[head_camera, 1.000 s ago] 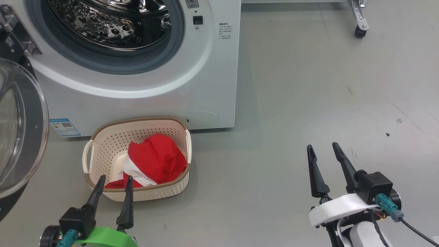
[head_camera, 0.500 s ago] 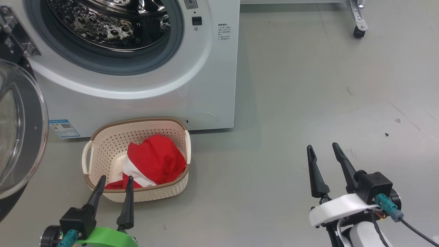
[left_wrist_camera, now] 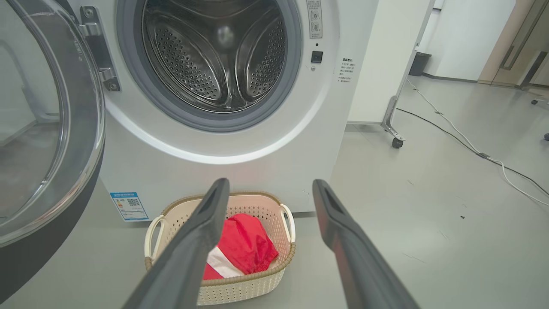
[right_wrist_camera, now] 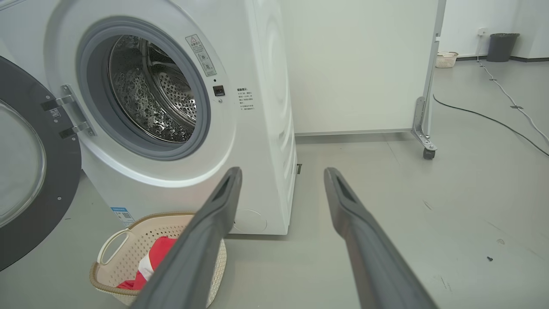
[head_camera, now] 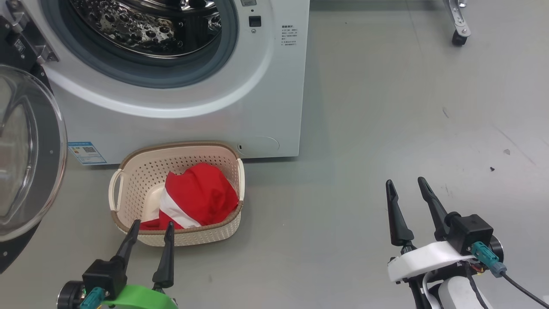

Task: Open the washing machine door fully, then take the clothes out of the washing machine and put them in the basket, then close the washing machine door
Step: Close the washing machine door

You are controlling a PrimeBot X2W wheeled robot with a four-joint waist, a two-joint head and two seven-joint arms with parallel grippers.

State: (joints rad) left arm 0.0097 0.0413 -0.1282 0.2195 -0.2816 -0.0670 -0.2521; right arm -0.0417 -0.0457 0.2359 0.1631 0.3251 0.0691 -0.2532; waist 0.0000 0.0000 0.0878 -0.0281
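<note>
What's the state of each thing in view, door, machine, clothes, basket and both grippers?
washing machine door: swung wide open, to the left in view.
washing machine: open, no clothes visible in its drum.
clothes: bunched in the basket.
basket: upright on the floor, before the machine.
left gripper: open, holding nothing.
right gripper: open, holding nothing.

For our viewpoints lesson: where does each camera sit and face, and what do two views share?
Head view: on the head, looking down at the basket before the washing machine; left gripper and right gripper show.
Left wrist view: left wrist, facing the drum; own fingers.
Right wrist view: right wrist, facing the washing machine obliquely; own fingers.
Shared: red clothes in the basket.
</note>
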